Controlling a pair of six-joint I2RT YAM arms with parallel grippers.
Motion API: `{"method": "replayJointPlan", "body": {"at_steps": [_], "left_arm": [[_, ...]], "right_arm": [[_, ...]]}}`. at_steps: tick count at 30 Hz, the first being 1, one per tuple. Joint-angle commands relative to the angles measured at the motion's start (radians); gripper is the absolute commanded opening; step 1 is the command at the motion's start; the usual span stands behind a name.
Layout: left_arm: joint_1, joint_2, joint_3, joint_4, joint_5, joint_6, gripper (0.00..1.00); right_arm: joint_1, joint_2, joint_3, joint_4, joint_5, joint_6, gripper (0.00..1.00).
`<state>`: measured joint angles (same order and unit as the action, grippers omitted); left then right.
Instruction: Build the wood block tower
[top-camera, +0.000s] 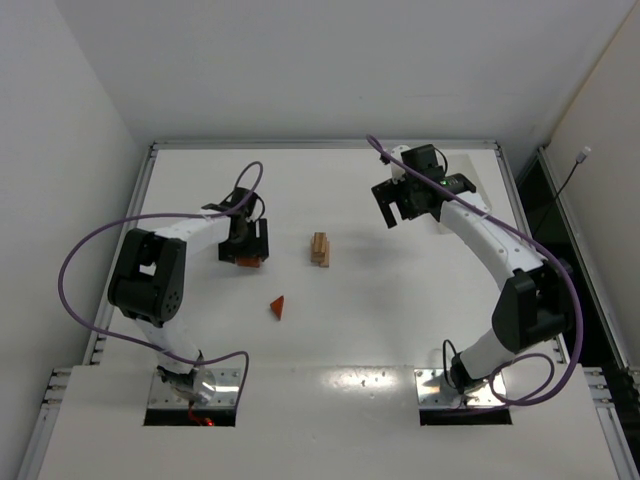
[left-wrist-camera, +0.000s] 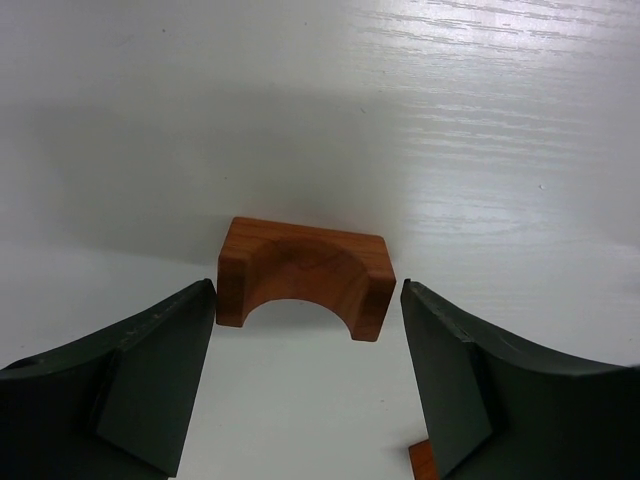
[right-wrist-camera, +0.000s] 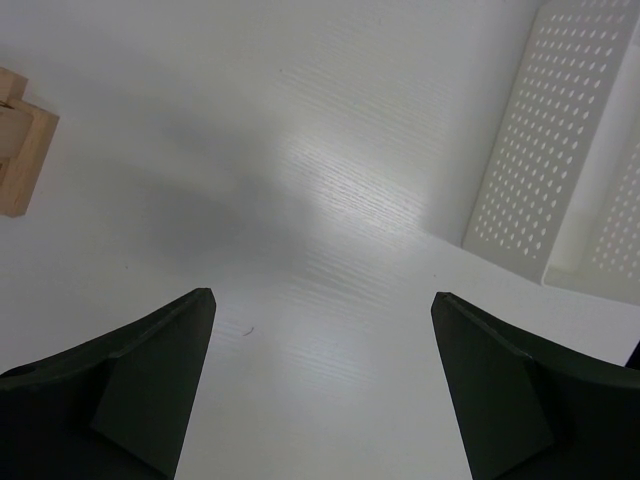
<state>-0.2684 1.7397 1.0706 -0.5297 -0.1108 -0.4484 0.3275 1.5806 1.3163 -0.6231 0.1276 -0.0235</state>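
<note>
The wood block tower (top-camera: 320, 249) is a short stack of pale tan blocks at the table's middle; its edge shows at the left of the right wrist view (right-wrist-camera: 22, 145). A reddish-brown arch (left-wrist-camera: 305, 272) lies on the table with its opening toward the camera. My left gripper (left-wrist-camera: 307, 292) is open, its tips either side of the arch's near end, not touching. From above, the left gripper (top-camera: 246, 256) is over the arch (top-camera: 249, 263). A red triangular wedge (top-camera: 278, 307) lies nearer the arms. My right gripper (top-camera: 396, 214) is open and empty right of the tower.
A white perforated plastic bin (right-wrist-camera: 545, 160) stands at the back right (top-camera: 470, 170), beside the right gripper (right-wrist-camera: 322, 297). A corner of another reddish-brown piece (left-wrist-camera: 421, 461) shows under my left gripper's right finger. Raised rails edge the table.
</note>
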Motion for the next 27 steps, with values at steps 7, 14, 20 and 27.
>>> {"method": "replayJointPlan", "body": {"at_steps": [7, 14, 20, 27], "left_arm": [[0.011, 0.018, 0.042, 0.014, -0.038, 0.025, 0.67], [0.011, 0.018, 0.042, 0.014, -0.026, 0.034, 0.44], [0.02, -0.029, 0.042, 0.005, 0.051, 0.034, 0.0], [0.181, -0.137, 0.011, 0.151, 0.812, -0.051, 0.0]], "right_arm": [[-0.005, 0.013, 0.004, 0.01, -0.014, -0.003, 0.88], [-0.005, 0.013, 0.004, 0.01, -0.023, -0.003, 0.88], [0.004, 0.013, 0.004, 0.01, -0.023, -0.013, 0.88], [0.004, -0.138, -0.122, 0.14, -0.251, -0.104, 0.89]]}}
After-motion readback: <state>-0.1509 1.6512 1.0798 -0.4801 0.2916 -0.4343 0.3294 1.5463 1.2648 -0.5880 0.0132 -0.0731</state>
